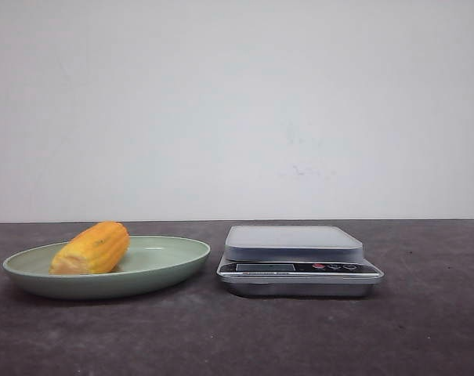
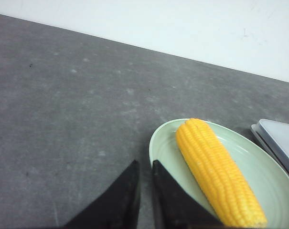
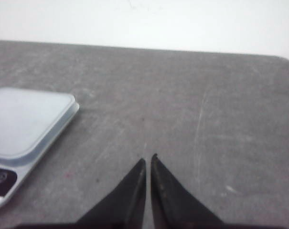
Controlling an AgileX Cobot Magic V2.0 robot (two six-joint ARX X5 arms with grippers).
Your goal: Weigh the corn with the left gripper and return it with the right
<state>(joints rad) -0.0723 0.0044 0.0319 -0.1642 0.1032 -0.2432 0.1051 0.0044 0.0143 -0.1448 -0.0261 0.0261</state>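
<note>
Corn (image 1: 92,247) lies lengthwise across our green plate (image 1: 162,266) on a dark table (image 1: 237,337) (white wall behind), both claws clenched.

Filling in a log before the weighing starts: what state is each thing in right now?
corn: lying on its side in the plate, not gripped.
plate: upright on the table, holding the corn.
scale: platform bare; display unreadable.
left gripper: shut, empty, by the plate's rim.
right gripper: shut, empty, beside the scale.
</note>
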